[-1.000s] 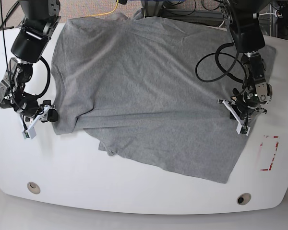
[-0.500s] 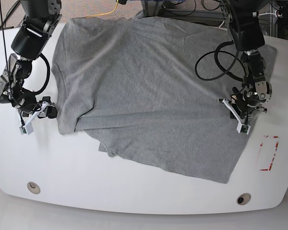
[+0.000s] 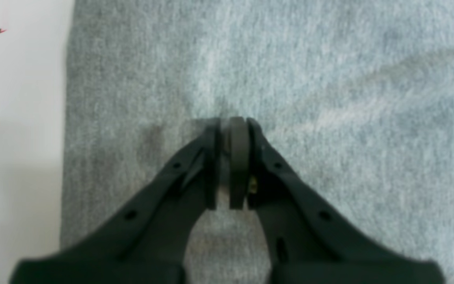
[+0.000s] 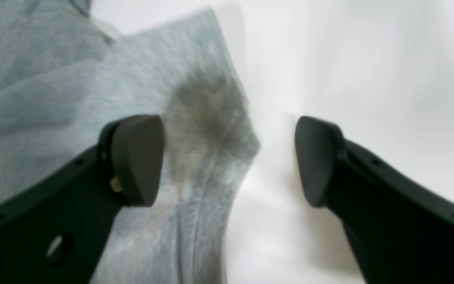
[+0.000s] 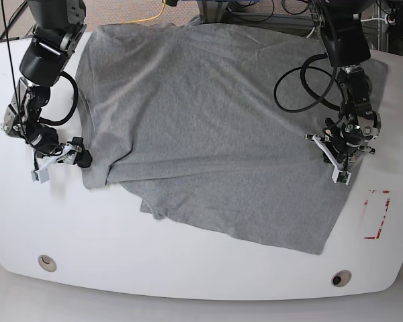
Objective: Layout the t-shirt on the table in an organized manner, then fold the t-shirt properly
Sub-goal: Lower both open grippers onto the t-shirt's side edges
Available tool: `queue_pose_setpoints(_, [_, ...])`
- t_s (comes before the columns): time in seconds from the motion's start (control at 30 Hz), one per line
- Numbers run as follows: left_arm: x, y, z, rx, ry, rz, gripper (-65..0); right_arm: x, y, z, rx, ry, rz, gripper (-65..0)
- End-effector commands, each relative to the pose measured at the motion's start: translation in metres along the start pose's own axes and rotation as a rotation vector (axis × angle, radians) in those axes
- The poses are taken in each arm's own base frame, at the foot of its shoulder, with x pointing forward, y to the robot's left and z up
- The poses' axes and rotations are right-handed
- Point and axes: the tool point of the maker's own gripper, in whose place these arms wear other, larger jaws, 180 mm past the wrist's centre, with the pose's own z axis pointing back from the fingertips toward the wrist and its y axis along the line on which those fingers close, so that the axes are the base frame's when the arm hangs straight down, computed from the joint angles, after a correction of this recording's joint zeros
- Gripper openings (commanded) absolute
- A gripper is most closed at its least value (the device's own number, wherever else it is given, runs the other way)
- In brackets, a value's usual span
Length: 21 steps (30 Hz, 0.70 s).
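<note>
T-shirt (image 5: 208,127): grey jersey, spread over most of the white table (image 5: 188,275). Far edge lies near the table's back; lower hem runs slanted toward the front right of the base view. One layer is folded over along a diagonal crease, with a small flap poking out at front centre.

Left gripper (image 3: 229,126): my pads are nearly shut with a thin gap between them, tips down on the shirt, just inside its straight edge. Whether any cloth is pinched between them, I cannot tell. In the base view this hand sits on the shirt's right side, near the hem edge.

Right gripper (image 4: 229,157): my jaws stand wide apart, holding nothing. One finger (image 4: 136,157) hovers over a corner of the shirt; the other is over bare table. A dark shadow falls on the cloth between them.

Right arm (image 5: 37,74): at the table's left side in the base view, gripper just beside the shirt's corner.

Red tape outline (image 5: 377,215): on bare table, near the shirt's right edge, not touching it.

Grommets (image 5: 47,261): two, near the front edge, well apart.
</note>
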Motion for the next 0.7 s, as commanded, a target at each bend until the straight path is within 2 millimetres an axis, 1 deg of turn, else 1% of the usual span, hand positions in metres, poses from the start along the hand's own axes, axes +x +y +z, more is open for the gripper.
queue_pose_setpoints(0.0, [-0.010,0.009,0.002,0.029,0.060,-0.027,-61.8,0.028,-0.013,0.005,-0.004,-0.103,-0.036,-16.5])
queue_pose_setpoints(0.17, [-0.015,0.008,0.003,0.027,0.069,-0.028,-61.8,0.026,-0.009,-0.006,0.016,-0.091,-0.064,-16.8])
queue_pose_setpoints(0.4, [-0.016,0.006,0.002,0.025,0.070,-0.026,-61.8,0.025,0.011,-0.018,0.056,-0.079,-0.042,-17.1])
queue_pose_setpoints(0.5, [-0.022,0.006,0.003,0.024,0.082,-0.027,-61.8,0.030,0.018,-0.022,0.069,-0.087,-0.036,-21.4])
queue_pose_setpoints(0.53, [-0.024,0.006,0.003,0.024,0.086,-0.028,-61.8,0.032,0.019,-0.022,0.070,-0.090,-0.035,-23.8])
queue_pose_setpoints(0.67, [-0.024,0.005,0.003,0.023,0.084,-0.027,-61.8,0.033,0.021,-0.023,0.075,-0.095,-0.036,-31.4])
